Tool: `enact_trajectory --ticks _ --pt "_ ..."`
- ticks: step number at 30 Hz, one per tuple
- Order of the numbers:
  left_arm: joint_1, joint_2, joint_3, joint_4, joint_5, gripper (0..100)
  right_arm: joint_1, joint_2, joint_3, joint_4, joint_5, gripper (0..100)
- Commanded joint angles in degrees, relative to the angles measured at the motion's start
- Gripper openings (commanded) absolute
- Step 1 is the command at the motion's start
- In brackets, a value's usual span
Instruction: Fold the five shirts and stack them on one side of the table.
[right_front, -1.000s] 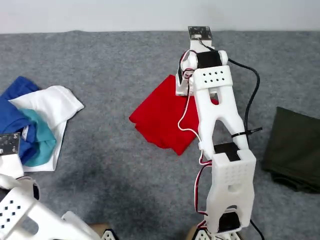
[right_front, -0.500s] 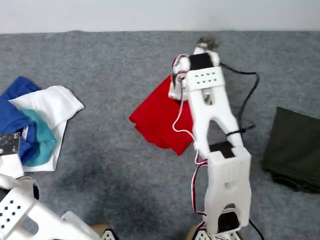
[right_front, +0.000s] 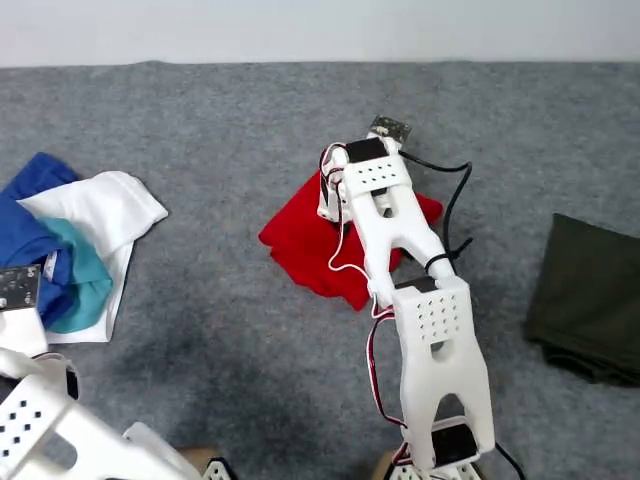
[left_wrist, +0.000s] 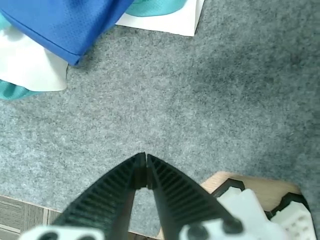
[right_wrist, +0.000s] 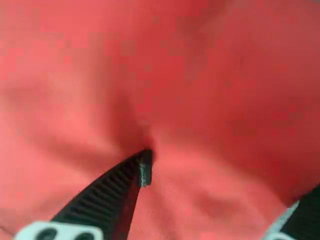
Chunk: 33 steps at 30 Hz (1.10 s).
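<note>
A red shirt (right_front: 305, 240) lies crumpled mid-table on the grey carpet (right_front: 220, 330). My right arm (right_front: 400, 240) stretches over it. My right gripper (right_wrist: 147, 166) is pressed into the red shirt (right_wrist: 210, 75), wide open. A loose pile sits at the left: a blue shirt (right_front: 25, 240), a white shirt (right_front: 100, 210) and a teal shirt (right_front: 85, 275). A dark green folded shirt (right_front: 585, 295) rests at the right edge. My left gripper (left_wrist: 146, 171) is shut and empty above bare carpet, short of the blue shirt (left_wrist: 70, 22).
My left arm (right_front: 40, 425) sits at the near left corner. A wooden base plate (left_wrist: 250, 182) lies beside the left gripper, and the table's near edge shows just behind it. Bare carpet spreads between the left pile and the red shirt.
My right arm has lowered onto the red shirt. The left arm has kept still.
</note>
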Motion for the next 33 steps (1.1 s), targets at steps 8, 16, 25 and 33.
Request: enact_trajectory --ticks 8,16,25,33 --pt "0.26 -0.7 -0.31 -1.41 -0.26 1 -0.04 3.82 -1.85 0.57 0.97 18.4" --pt "0.26 -0.7 -0.31 -1.41 -0.26 1 0.4 3.3 -1.93 4.18 4.66 1.0" --pt "0.26 -0.7 -0.31 -1.41 -0.35 1 8.22 -8.13 -1.85 14.99 28.04 0.9" --pt "0.26 -0.7 -0.31 -1.41 -0.35 1 19.82 -22.46 -0.44 18.51 56.09 0.9"
